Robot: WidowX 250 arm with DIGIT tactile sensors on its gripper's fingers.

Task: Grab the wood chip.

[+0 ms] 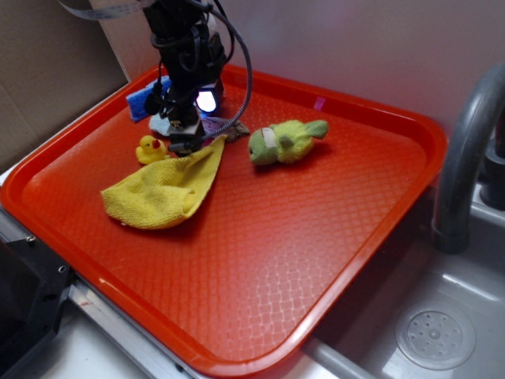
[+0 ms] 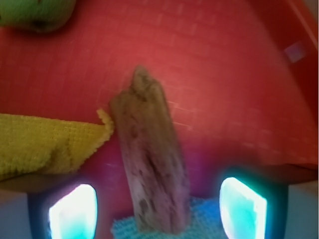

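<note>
A red plastic tray (image 1: 331,260) with a fine waffle-grid surface and a raised rounded rim holds everything. The wood chip (image 2: 152,159) is an oblong tan-brown sliver with a rough, fibrous, bark-like grain and a jagged pointed far end; it lies flat on the tray toward the far left, its near end resting on a light-blue knitted pad (image 2: 199,219). In the exterior view only its tip shows (image 1: 236,129), just right of the claw (image 1: 186,142). The claw stands released, its two glowing fingers (image 2: 242,204) spread on either side of the chip without touching it. A crumpled yellow terry cloth (image 1: 166,189) touches the chip's left edge with one corner. A small yellow rubber duck (image 1: 150,148) sits left of the claw, and a fuzzy green-yellow plush toy (image 1: 282,140) lies to the right.
</note>
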